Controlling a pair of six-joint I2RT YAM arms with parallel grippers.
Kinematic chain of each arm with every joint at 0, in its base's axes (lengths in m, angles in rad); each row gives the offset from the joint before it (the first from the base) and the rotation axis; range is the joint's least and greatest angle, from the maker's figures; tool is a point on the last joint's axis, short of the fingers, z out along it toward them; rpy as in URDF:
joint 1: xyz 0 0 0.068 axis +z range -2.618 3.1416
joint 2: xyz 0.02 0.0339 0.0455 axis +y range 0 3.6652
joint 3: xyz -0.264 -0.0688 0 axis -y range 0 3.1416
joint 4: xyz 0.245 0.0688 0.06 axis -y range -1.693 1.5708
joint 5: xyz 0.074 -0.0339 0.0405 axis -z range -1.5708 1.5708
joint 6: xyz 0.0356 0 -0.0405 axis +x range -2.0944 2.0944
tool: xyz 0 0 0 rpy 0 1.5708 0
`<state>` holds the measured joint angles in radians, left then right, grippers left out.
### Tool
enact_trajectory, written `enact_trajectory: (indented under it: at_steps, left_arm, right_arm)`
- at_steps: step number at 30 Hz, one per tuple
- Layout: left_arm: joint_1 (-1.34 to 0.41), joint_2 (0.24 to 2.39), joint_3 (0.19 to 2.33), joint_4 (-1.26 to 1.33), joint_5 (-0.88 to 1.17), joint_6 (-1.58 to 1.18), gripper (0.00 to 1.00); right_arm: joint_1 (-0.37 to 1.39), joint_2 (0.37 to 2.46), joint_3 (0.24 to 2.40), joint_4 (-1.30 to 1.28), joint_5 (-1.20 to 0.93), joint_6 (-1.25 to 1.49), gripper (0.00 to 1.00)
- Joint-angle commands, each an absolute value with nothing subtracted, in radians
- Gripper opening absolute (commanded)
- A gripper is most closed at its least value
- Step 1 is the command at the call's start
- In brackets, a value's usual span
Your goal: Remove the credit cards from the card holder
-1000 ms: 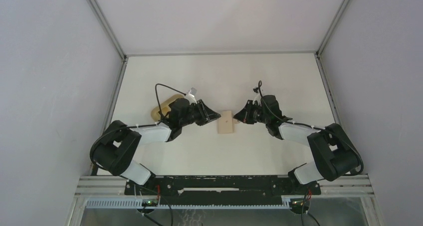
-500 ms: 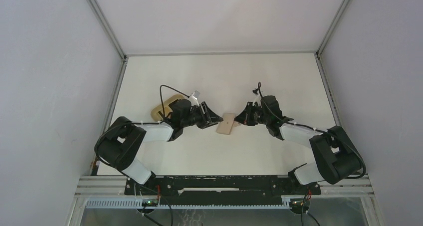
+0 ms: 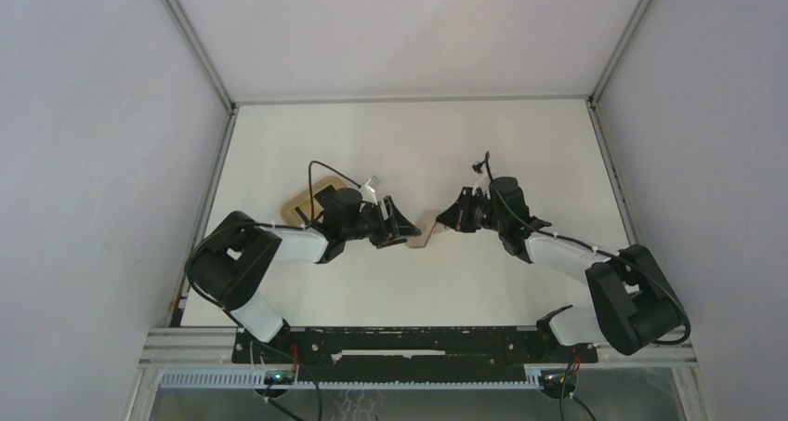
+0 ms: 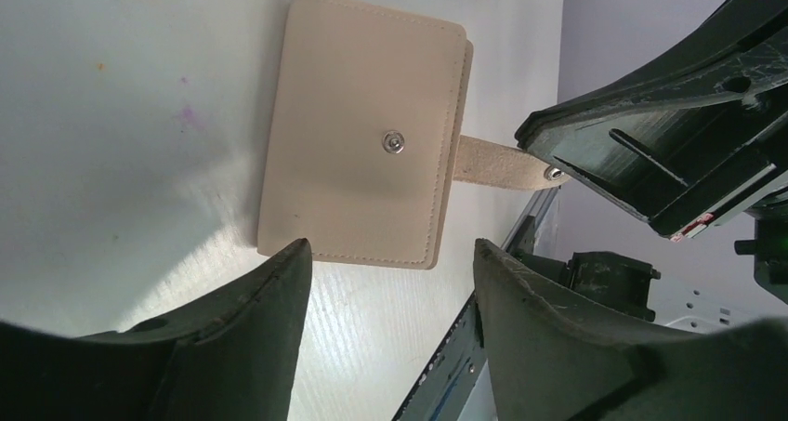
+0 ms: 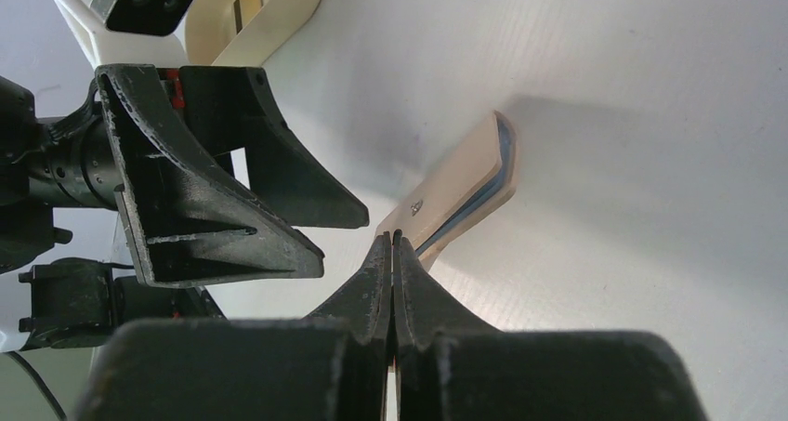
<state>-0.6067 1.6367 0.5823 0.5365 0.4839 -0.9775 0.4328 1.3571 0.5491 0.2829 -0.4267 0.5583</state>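
Our left gripper (image 4: 390, 254) has spread its jaws wide and moved in on the small beige leather folding card holder (image 4: 362, 151), which is held up over the white table (image 3: 372, 142) between both arms. Our right gripper (image 5: 392, 240) stays pinched shut on its short closing tab (image 4: 497, 164). With the snap undone, we judge the credit cards are still inside.

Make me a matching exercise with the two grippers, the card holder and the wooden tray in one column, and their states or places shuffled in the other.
1 left gripper
2 right gripper
3 card holder
4 wooden tray

A pinching the tab
B partly hidden by the left arm
C jaws apart
D unsnapped, between the grippers

Pairs: 1-C, 2-A, 3-D, 4-B
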Motion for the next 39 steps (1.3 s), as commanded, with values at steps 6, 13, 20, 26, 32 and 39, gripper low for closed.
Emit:
enact_trajectory:
  at_steps: [6,13,20,26,32,39]
  left_arm:
    - [-0.619,1.652,0.652,0.556,0.517,-0.908,0.84]
    - [-0.636,1.685,0.683,0.554,0.539,-0.893,0.86]
    - [-0.640,1.720,0.690,0.554,0.527,-0.896,0.81]
    - [-0.641,1.718,0.689,0.554,0.530,-0.882,0.80]
    - [-0.641,1.690,0.696,0.532,0.531,-0.848,0.82]
    - [-0.640,1.698,0.698,0.532,0.533,-0.842,0.81]
  right_arm:
    - [0.430,1.297,0.589,0.287,-0.446,0.534,0.00]
    - [0.425,1.292,0.595,0.278,-0.456,0.536,0.00]
    - [0.417,1.287,0.595,0.264,-0.462,0.529,0.00]
    - [0.414,1.274,0.595,0.259,-0.463,0.528,0.00]
    - [0.411,1.260,0.606,0.246,-0.476,0.532,0.00]
    - [0.408,1.266,0.606,0.238,-0.478,0.527,0.00]
